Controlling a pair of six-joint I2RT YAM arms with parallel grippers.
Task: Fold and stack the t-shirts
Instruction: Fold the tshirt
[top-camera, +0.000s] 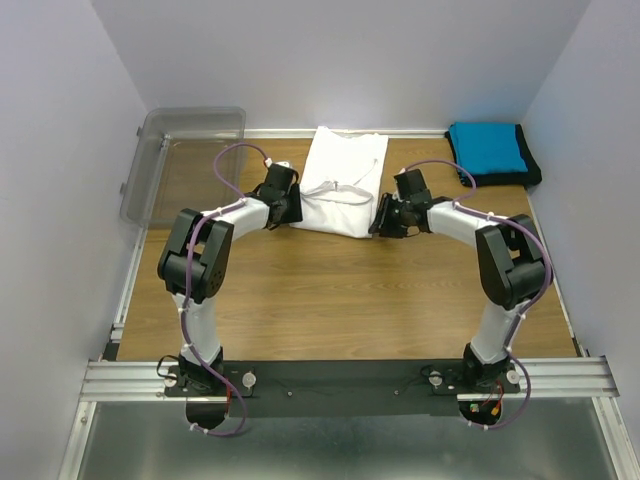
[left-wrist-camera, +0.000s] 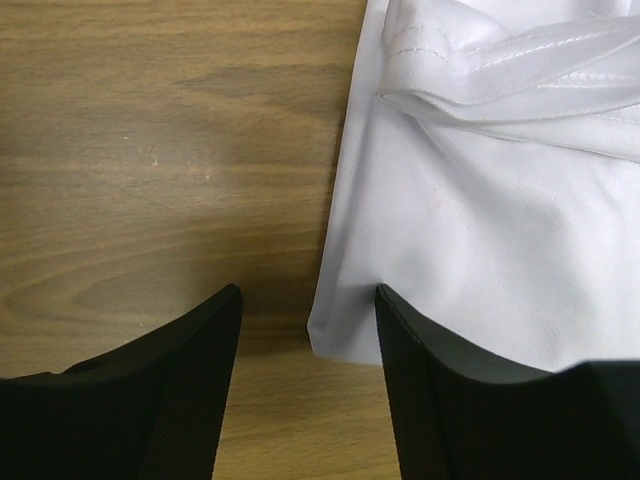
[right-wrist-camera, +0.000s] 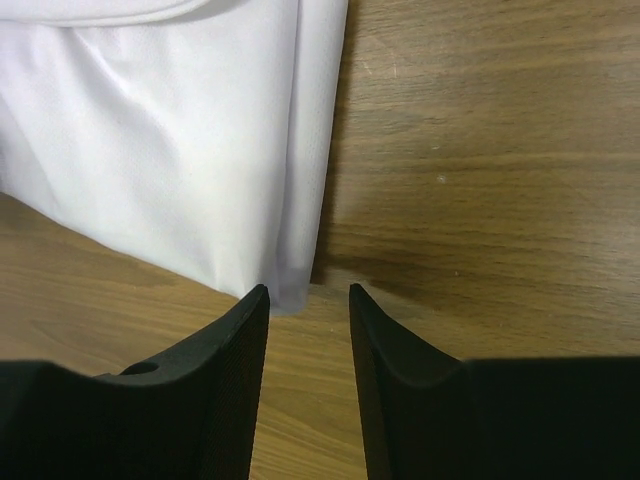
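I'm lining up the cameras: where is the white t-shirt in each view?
Top external: white t-shirt at the far centre of the table.
Left wrist: right half, its corner near the bottom.
Right wrist: upper left, its corner at bottom centre.
Shared landmark: the wood-grain table, in all three.

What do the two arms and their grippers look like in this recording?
Both the left arm and right arm have white links with bulky black joint housings. A thin purple cable loops along each. The left gripper and right gripper are matte black, with finely textured fingers tapering to points.
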